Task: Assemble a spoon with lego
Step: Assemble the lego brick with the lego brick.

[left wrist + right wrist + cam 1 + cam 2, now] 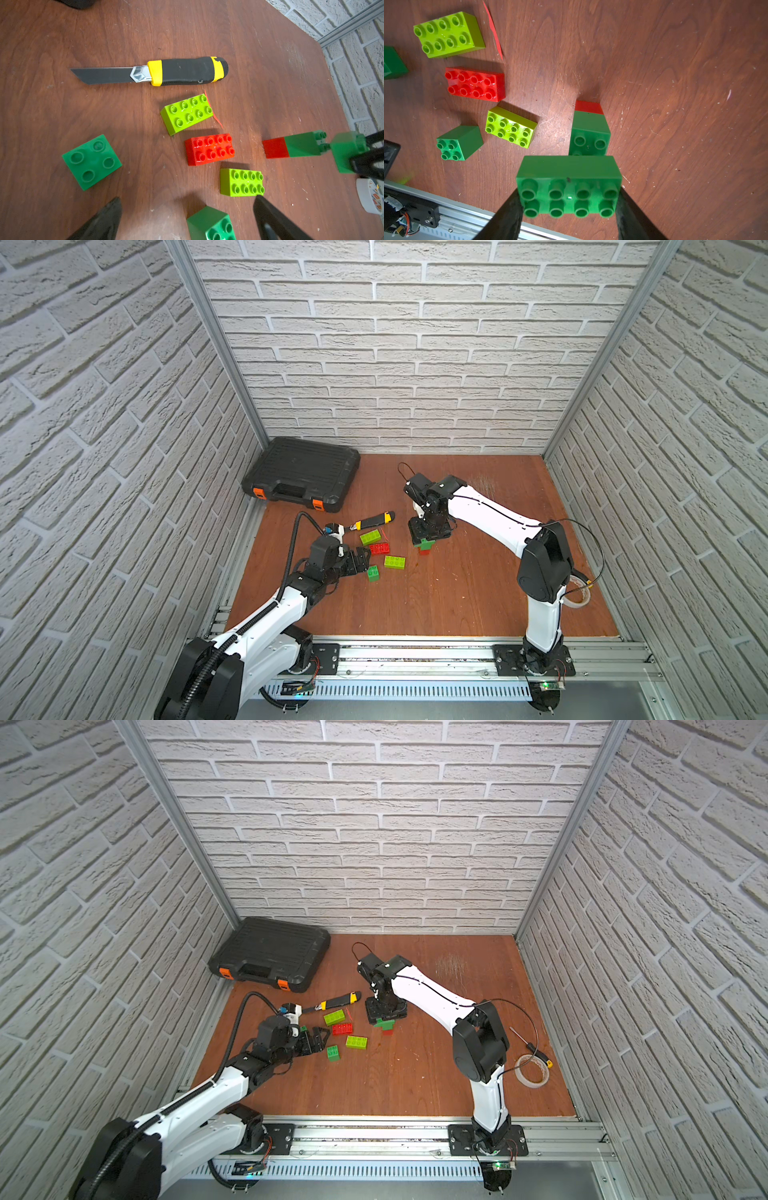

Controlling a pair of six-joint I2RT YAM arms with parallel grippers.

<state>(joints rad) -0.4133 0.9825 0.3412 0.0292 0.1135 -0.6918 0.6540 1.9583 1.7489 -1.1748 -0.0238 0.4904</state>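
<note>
The spoon [589,128] is an upright stack, a dark green square brick on a red one [424,551]. My right gripper [568,195] is shut on a dark green oblong lego brick [569,170] and holds it just over the stack's studs, offset to one side [345,153]. Loose lego lies to the left: two lime oblongs [370,537] [394,562], a red oblong [379,548] and two dark green squares [91,162] [209,222]. My left gripper [187,200] is open and low over the table. One green square [372,573] sits just ahead of its fingertips, untouched.
A black-and-yellow utility knife [374,521] lies with its blade out behind the bricks. A black tool case [301,472] fills the back left corner. A tape roll [532,1071] and a screwdriver [530,1046] lie at the right. A red sliver [493,31] lies by a lime brick.
</note>
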